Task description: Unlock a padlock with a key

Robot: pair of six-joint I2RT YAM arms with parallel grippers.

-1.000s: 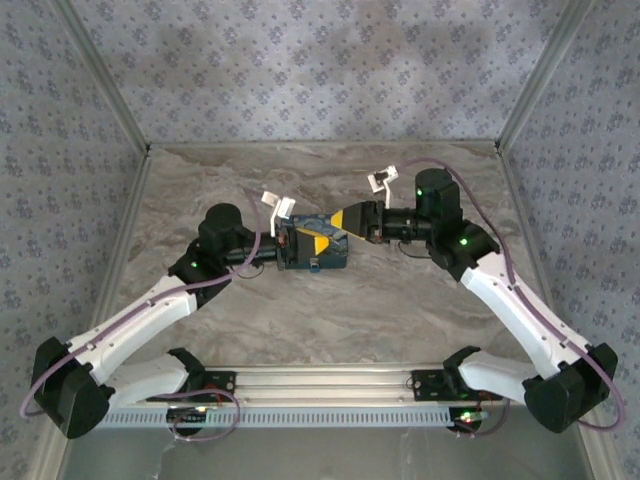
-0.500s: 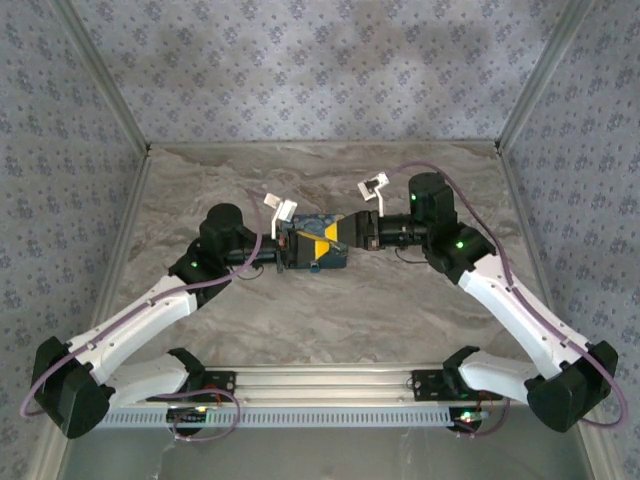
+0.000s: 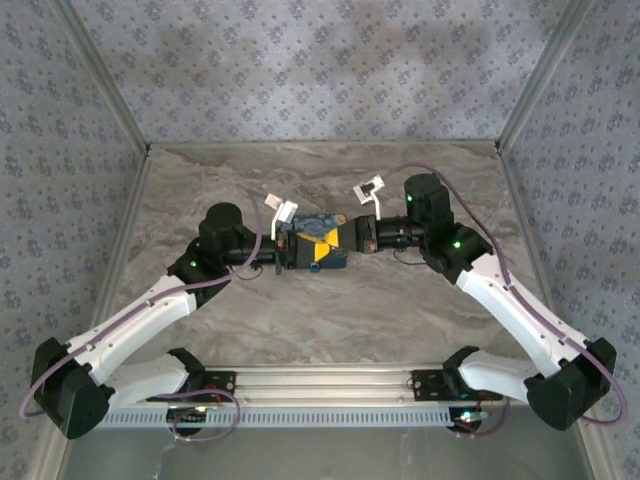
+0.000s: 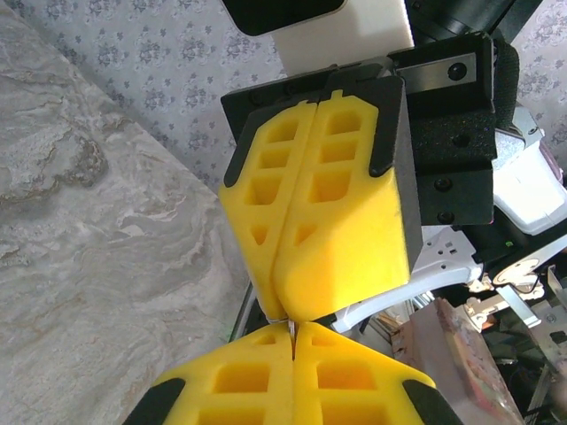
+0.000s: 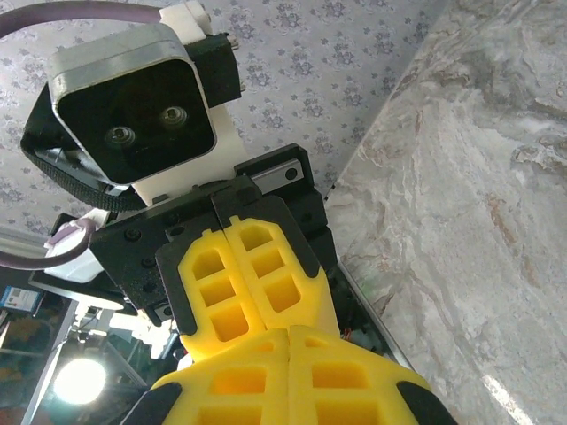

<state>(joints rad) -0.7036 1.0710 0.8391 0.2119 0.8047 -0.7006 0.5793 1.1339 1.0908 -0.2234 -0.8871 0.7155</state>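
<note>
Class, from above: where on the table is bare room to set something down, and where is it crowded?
Free: the table between left arm, right arm and front rail; the strip along the back wall. Crowded: centre, where left gripper and right gripper meet.

grey marbled tabletop (image 3: 330, 310) boxed in by floral-patterned walls (image 3: 300, 70) on three sides.

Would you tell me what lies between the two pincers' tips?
Left wrist view: a thin metal sliver, likely the key, joins left pincer and right pincer.
</note>
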